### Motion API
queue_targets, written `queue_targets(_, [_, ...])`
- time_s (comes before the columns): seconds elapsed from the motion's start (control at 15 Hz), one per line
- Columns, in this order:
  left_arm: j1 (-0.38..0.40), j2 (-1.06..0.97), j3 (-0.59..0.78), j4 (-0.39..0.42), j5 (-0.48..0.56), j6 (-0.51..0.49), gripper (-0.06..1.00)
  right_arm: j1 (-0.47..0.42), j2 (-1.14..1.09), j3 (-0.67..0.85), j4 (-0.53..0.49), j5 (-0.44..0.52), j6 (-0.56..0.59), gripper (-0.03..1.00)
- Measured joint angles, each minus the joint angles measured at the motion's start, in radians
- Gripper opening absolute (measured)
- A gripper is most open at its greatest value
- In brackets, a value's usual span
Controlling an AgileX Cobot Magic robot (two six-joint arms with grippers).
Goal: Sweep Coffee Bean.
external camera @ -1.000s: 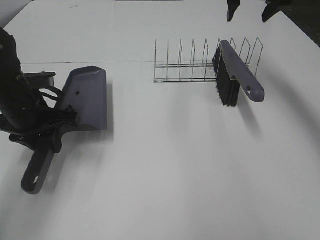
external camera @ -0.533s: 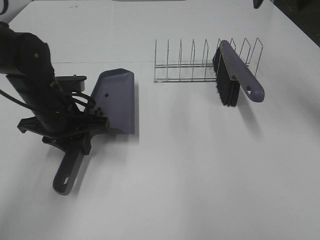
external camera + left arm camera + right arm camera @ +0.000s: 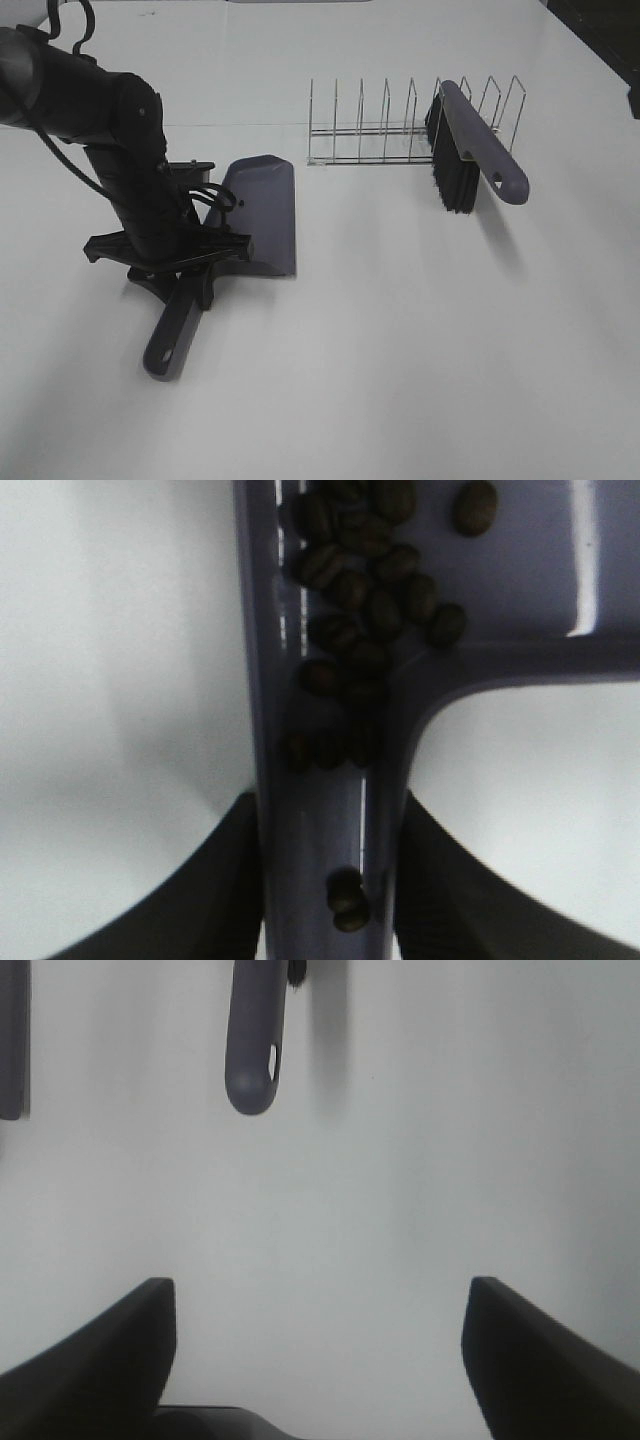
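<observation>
The grey dustpan (image 3: 262,215) is left of the table's middle, its handle (image 3: 172,335) pointing toward the front. My left gripper (image 3: 195,262) is shut on the handle where it meets the pan. In the left wrist view the fingers (image 3: 215,890) clamp the handle (image 3: 320,810), and several dark coffee beans (image 3: 365,590) lie bunched in the pan's back corner and down the handle channel. My right gripper (image 3: 320,1350) is open and empty above bare table. It is outside the exterior view.
A grey hand brush (image 3: 470,150) with black bristles leans in a wire rack (image 3: 385,130) at the back right. Its handle tip (image 3: 255,1050) shows in the right wrist view, with the dustpan's edge (image 3: 12,1040) at the side. The white table (image 3: 400,350) fills the view.
My left arm has carried the dustpan to the right, toward the table's middle. My right gripper, seen at the top edge a second ago, has left the exterior view.
</observation>
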Motion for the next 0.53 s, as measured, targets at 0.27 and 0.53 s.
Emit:
queue_targets(0.27, [0.0,-0.006,0.0,-0.002,0.043,-0.008,0.59,0.0,-0.255,0.114,0.008,0.002,0.003,0.7])
queue_targets(0.53, [0.001,-0.23,0.0,0.088,0.172,-0.028,0.76,0.0,-0.502,0.247,0.015,0.001,-0.008,0.7])
